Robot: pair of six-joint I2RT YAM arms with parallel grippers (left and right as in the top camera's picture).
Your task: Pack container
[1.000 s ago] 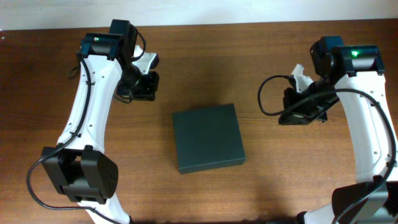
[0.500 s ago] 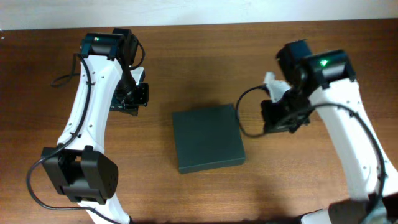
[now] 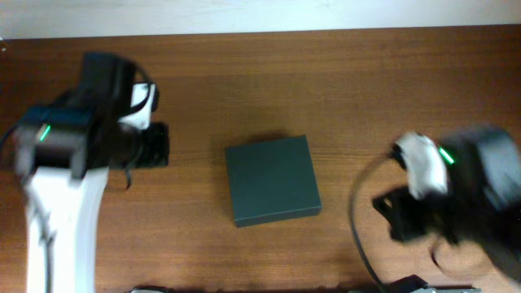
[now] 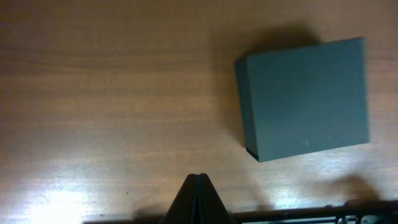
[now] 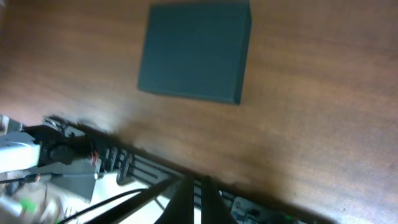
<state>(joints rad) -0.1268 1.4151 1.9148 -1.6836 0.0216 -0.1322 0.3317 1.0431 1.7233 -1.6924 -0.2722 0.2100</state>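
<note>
Arms (image 3: 57, 163) farther from container (image 3: 273, 179); wooden table (image 3: 342, 81)

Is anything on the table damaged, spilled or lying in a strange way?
Nothing is damaged or spilled. The container lies flat and closed on the table, turned slightly against the table's edge. One oddity: no items to pack are in view.
</note>
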